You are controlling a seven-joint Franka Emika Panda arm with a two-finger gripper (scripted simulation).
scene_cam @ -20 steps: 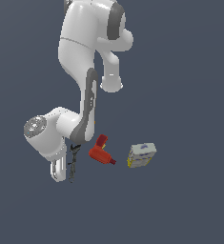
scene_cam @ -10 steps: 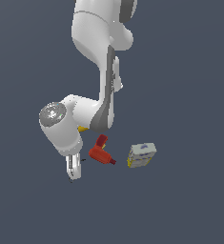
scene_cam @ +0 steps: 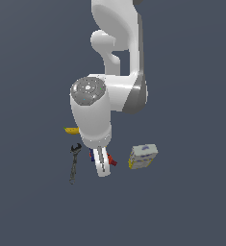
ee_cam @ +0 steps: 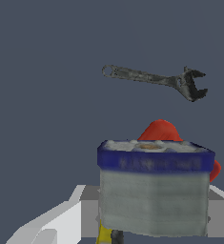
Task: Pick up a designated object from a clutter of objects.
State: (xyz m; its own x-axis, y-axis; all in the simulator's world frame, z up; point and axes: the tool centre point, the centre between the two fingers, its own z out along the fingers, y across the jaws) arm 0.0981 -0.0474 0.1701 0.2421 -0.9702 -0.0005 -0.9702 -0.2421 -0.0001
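Dark grey floor is showing no edges, and the gripper [scene_cam: 103, 169] is holding the little blue-rimmed grey thing [ee_cam: 154, 190] tight between its fingers, near the red drill [scene_cam: 112, 161] and wrench [scene_cam: 74, 162], so lifting slowly and straight seems best.

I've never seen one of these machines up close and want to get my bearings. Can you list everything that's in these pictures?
Wrench: one, dark metal, lying apart on the floor at the exterior view's left of the hand.
Banana: one, yellow, mostly hidden behind the arm, beyond the wrench.
Power drill: one, red, largely hidden behind the grey item and the hand.
Box: one, white and yellow, at the exterior view's right of the hand.
Small grey item: one, grey with a dark blue rim, right in front of the wrist camera.
Arm: one, white and grey.
Hand: one, white, at the small grey item; grip unclear.
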